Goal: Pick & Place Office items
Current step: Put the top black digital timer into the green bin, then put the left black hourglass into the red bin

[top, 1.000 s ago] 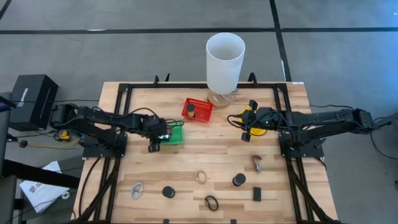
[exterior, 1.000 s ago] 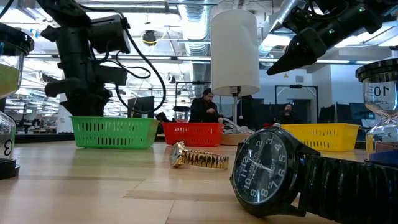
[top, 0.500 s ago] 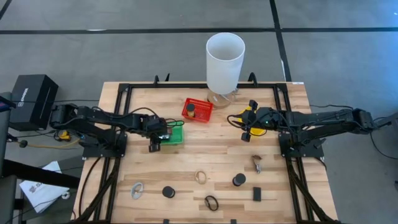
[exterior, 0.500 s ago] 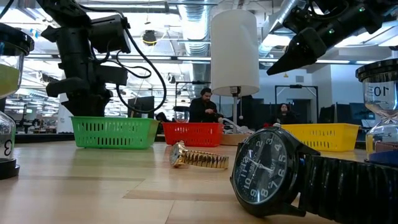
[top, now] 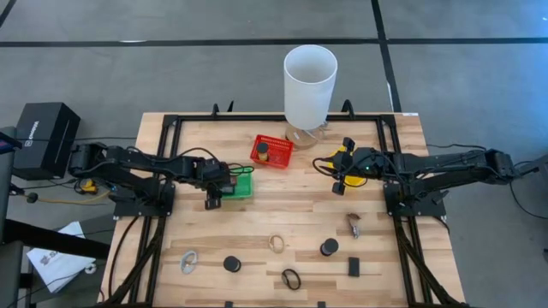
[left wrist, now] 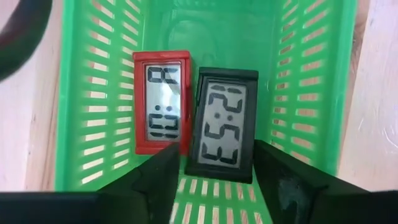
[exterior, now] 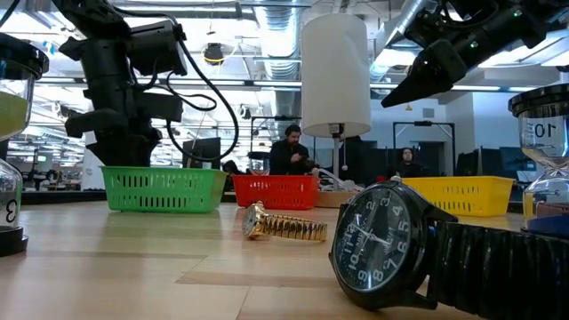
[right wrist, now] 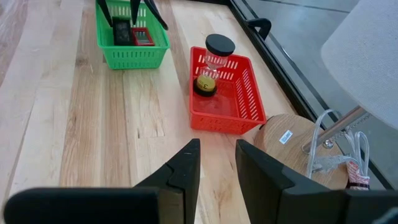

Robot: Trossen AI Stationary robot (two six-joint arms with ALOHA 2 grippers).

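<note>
While left claw (left wrist: 214,180) gapes over black clock (left wrist: 222,132), right claw (right wrist: 217,165) empty, part-open.

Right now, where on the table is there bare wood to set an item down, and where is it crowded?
Bare wood runs across the middle, between the green basket and the right gripper. The left front corner beside the silvery clip is open too. It is crowded along the front: gold watch, two black discs, a black watch. The green basket already holds two clocks.
</note>
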